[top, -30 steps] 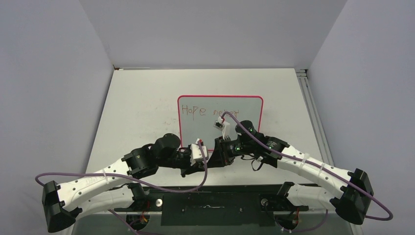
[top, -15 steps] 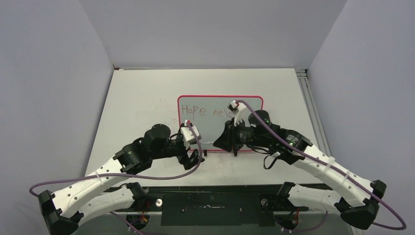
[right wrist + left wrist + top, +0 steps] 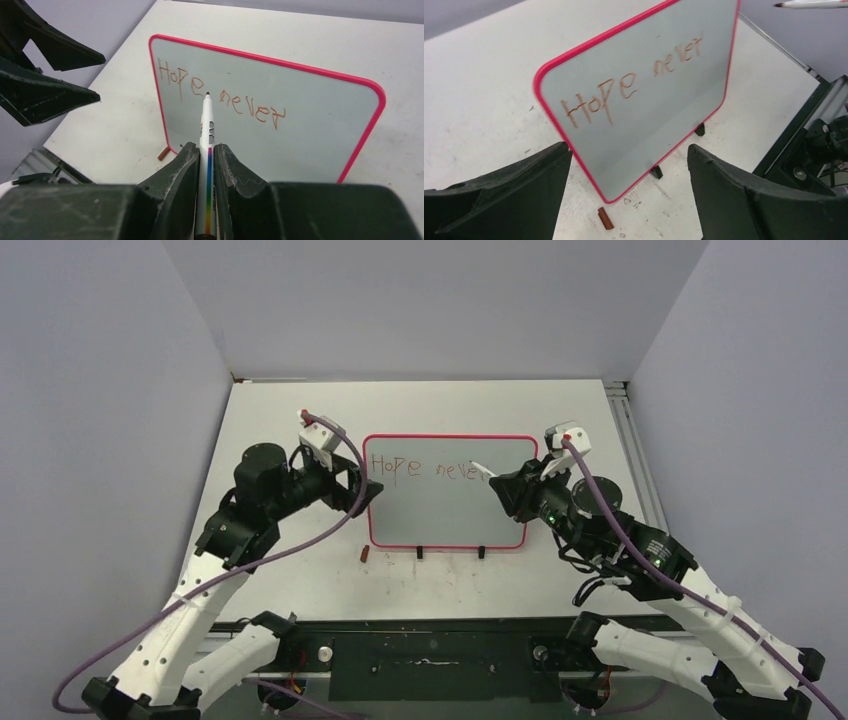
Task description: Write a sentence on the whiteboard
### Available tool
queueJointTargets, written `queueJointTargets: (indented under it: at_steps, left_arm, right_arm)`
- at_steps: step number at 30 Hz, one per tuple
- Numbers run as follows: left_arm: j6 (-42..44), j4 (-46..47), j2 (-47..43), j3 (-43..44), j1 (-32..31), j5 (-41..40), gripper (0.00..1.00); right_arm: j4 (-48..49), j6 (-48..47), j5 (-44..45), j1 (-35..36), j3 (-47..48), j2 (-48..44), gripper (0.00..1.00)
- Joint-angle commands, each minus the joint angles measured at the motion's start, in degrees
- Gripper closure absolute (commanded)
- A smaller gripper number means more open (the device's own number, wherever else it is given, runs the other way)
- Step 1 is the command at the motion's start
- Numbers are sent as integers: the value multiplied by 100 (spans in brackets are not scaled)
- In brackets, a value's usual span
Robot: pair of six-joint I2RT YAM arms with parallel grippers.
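Note:
The whiteboard (image 3: 450, 515), white with a pink-red frame, stands on two black feet mid-table. The sentence (image 3: 425, 470) on its top line reads "Hope never" in shaky red-brown letters, also legible in both wrist views: the sentence (image 3: 624, 90), the sentence (image 3: 225, 97). My right gripper (image 3: 505, 490) (image 3: 205, 146) is shut on a white marker (image 3: 206, 130) with a rainbow stripe. The marker's uncapped tip points at the board, apparently just clear of it. My left gripper (image 3: 368, 490) (image 3: 629, 147) hangs open and holds nothing beside the board's left edge.
A small red-brown marker cap (image 3: 365, 552) (image 3: 605, 218) lies on the table just off the board's lower left corner. Grey walls close in the table on three sides. A metal rail (image 3: 625, 430) runs along the right edge.
My left gripper has opened and swung from in front of the board up to its left side. The cap now lies on the table. My right gripper carried the marker up and right.

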Motion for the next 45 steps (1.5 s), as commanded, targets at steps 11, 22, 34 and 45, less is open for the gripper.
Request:
queueJointTargets:
  at_steps: [11,22,34,45]
  left_arm:
    - [-1497,2181,640,-1487,2223,2382,16]
    - [-820,1475,1419,-973,2374,2096,20]
    - [-694,1579,1816,-979,2216,2045,21]
    - [-664,1482,1988,-1014,2005,2075,29]
  right_arm:
    - [732,-486,560,17,-738,-86,95]
    - [1054,-746,-240,-389,-1106,-137,95]
    - [1617,-883,-1678,-1883,-1711,-472,95]
    - [1513,-937,-1552,-1939,-1851,-609,95]
